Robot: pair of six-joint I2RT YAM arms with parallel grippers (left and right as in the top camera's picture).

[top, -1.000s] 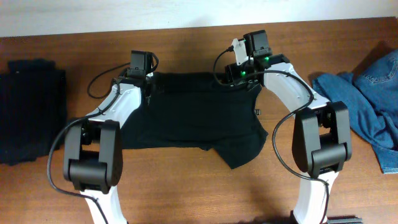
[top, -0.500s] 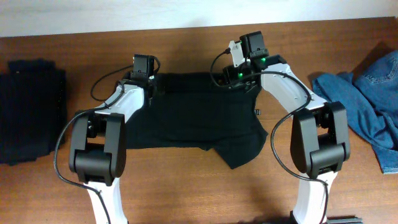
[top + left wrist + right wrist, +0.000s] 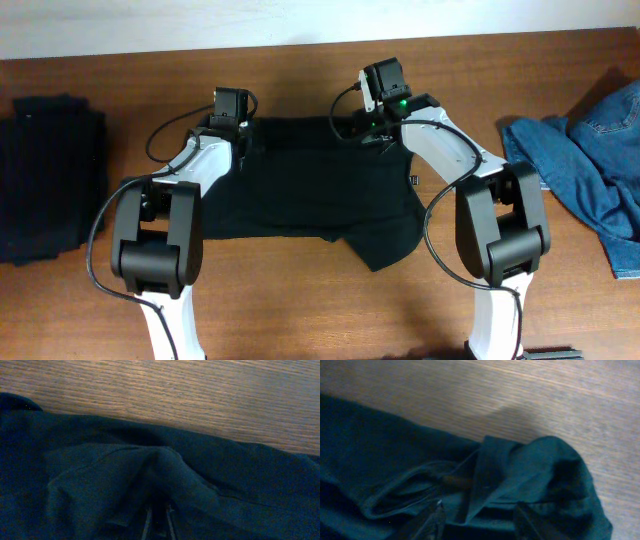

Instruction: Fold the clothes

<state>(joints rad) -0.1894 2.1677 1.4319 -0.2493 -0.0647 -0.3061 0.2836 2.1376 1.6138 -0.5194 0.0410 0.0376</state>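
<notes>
black garment (image 3: 320,185) spread mid-table (image 3: 300,310) | left gripper (image 3: 157,511) pinched tight on a fold at its 11 o'clock corner | right gripper (image 3: 480,519) jaws apart, straddling bunched cloth at 1 o'clock, not clamped yet

Your site reads as a robotics test bench set up for laundry handling.

Evidence:
- Two white-and-black jointed robot arms, the left (image 3: 155,250) and the right (image 3: 500,230), stand at the near edge of a brown wood-grain table (image 3: 60,310).
- Thin black cables (image 3: 160,135) loop exposed beside the arms.
- A plain white wall strip (image 3: 150,25) borders the far edge; nothing more of the room shows.
- The stock laid out is clothing:
  - a plain black soft-cloth garment (image 3: 320,180) spread between the arms
  - a folded stack of dark cloth (image 3: 50,180) at the left edge
  - a crumpled blue denim garment (image 3: 590,170) at the right

Whether you operate in a lab or a workshop cannot be told.
</notes>
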